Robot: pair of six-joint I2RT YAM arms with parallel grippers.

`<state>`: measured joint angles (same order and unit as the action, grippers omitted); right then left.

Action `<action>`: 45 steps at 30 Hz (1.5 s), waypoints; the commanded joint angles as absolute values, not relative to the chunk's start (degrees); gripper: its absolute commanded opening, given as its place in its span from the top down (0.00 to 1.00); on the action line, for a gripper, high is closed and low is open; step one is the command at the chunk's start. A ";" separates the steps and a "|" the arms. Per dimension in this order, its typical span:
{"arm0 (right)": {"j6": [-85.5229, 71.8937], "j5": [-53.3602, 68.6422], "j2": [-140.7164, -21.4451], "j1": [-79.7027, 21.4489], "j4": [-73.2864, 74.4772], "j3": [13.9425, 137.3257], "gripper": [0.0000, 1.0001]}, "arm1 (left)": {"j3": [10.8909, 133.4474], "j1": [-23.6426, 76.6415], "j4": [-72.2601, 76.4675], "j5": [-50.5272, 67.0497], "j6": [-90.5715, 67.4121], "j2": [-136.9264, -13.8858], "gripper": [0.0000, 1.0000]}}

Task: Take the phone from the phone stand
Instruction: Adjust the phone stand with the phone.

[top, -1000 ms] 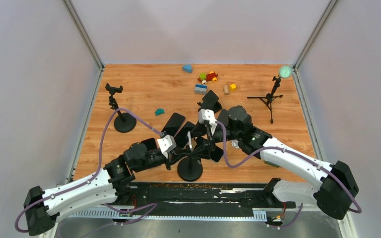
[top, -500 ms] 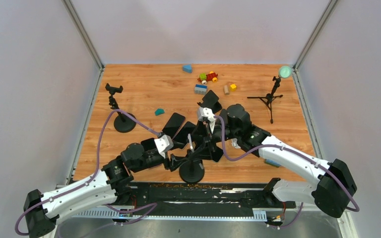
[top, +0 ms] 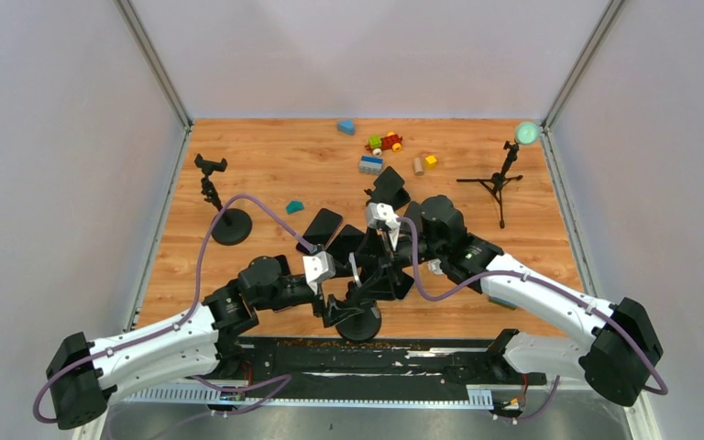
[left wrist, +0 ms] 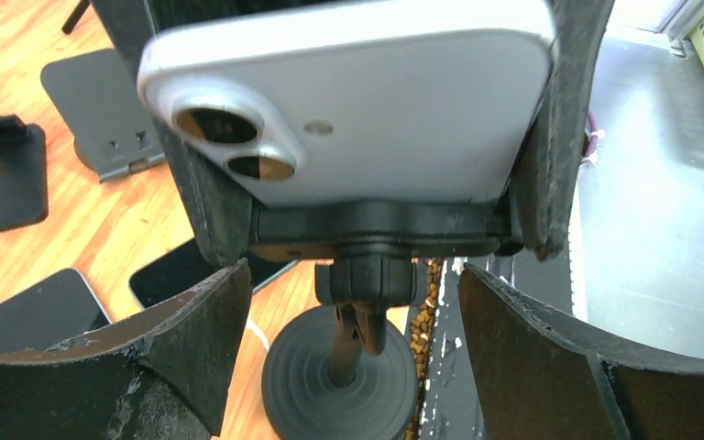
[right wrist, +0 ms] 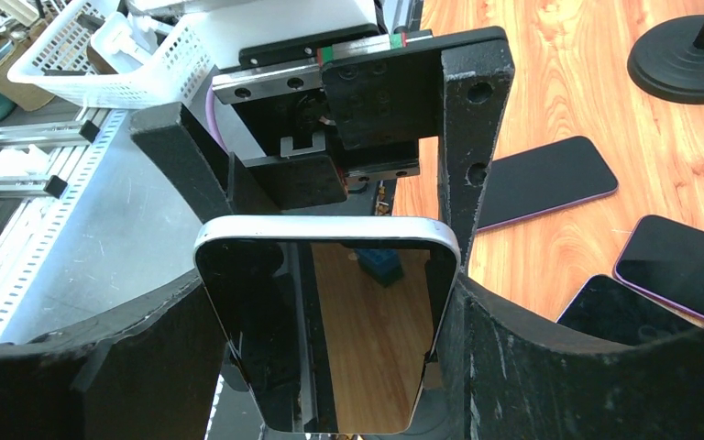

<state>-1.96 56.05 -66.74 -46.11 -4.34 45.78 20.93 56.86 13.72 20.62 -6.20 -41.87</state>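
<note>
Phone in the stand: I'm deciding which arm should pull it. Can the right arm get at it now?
Probably yes: the right gripper brackets the phone, its fingers against both long edges. Nothing blocks it; only the phone stand clamps the phone from behind.

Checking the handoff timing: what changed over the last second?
The left gripper opened wide and moved in, now straddling the phone stand stem below the phone. The right gripper stayed closed on the phone's edges; the phone still sits on the stand.
</note>
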 commanded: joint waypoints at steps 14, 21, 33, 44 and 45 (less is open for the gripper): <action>-4.99 57.56 -65.04 -46.91 -4.02 44.43 1.00 | 27.76 56.69 17.73 24.09 -5.00 -46.63 0.43; -4.44 57.17 -64.07 -47.04 -3.83 43.61 1.00 | 28.59 56.69 17.78 23.33 -6.11 -48.89 1.00; 2.37 54.86 -62.80 -47.04 4.22 46.08 0.16 | 28.14 56.67 17.18 23.19 -5.16 -48.30 1.00; 1.21 51.37 -60.91 -47.04 3.85 47.00 0.00 | 27.65 56.71 17.20 22.57 -5.73 -47.93 1.00; 0.80 50.43 -60.19 -47.02 3.35 46.69 0.00 | 27.62 56.69 17.21 22.34 -5.81 -47.87 1.00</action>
